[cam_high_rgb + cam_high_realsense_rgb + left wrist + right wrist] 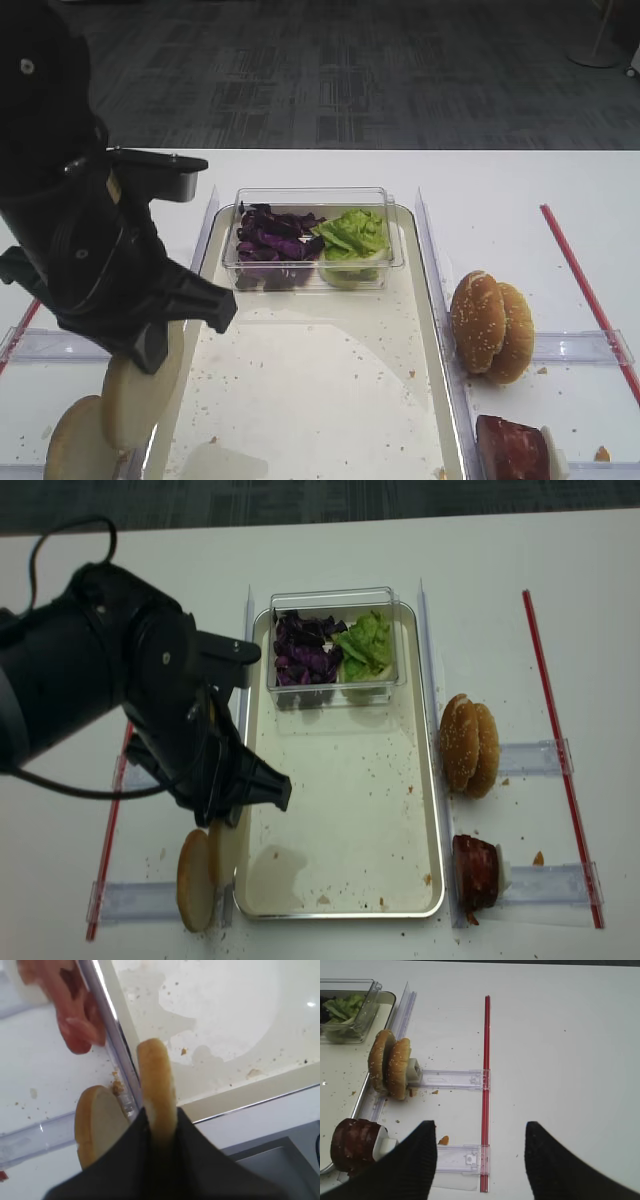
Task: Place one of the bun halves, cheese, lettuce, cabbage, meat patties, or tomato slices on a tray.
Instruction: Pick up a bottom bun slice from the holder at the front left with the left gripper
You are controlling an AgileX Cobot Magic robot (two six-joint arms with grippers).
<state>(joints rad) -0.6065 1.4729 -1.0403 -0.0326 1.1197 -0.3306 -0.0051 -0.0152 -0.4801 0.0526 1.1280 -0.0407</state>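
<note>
Left gripper (pixel 157 1127), closed on a flat bun half (pixel 156 1080): in the left wrist view the bun stands on edge between the two dark fingers (pixel 192 1135), its tan crust rim rising toward 12 o'clock from the grip and its lower part hidden between them. In the exterior high view the same bun half (pixel 140 385) hangs below the black arm, just over the left rim of the tray (pixel 430 300), at about 8 o'clock from the tray's middle. A second flat bun half (pixel 80 445) leans just beside it at 7 o'clock, outside the tray on the white table (pixel 500 180).

Tray interior: a clear plastic tub (pixel 312 237) sits at the 12 o'clock end, holding purple cabbage (pixel 270 240) on its left side and green lettuce (pixel 352 235) on its right. The rest of the lining is white and crumb-speckled.

Right of the tray, at 3 o'clock: two sesame-seeded buns (pixel 490 325) standing on edge, touching each other. At 5 o'clock: a dark reddish-brown meat patty (pixel 512 447) with a whitish edge.

Right gripper (pixel 480 1157): fingers (pixel 415 1165) spread wide apart with nothing between them, above the table beside a red strip (pixel 485 1090).
</note>
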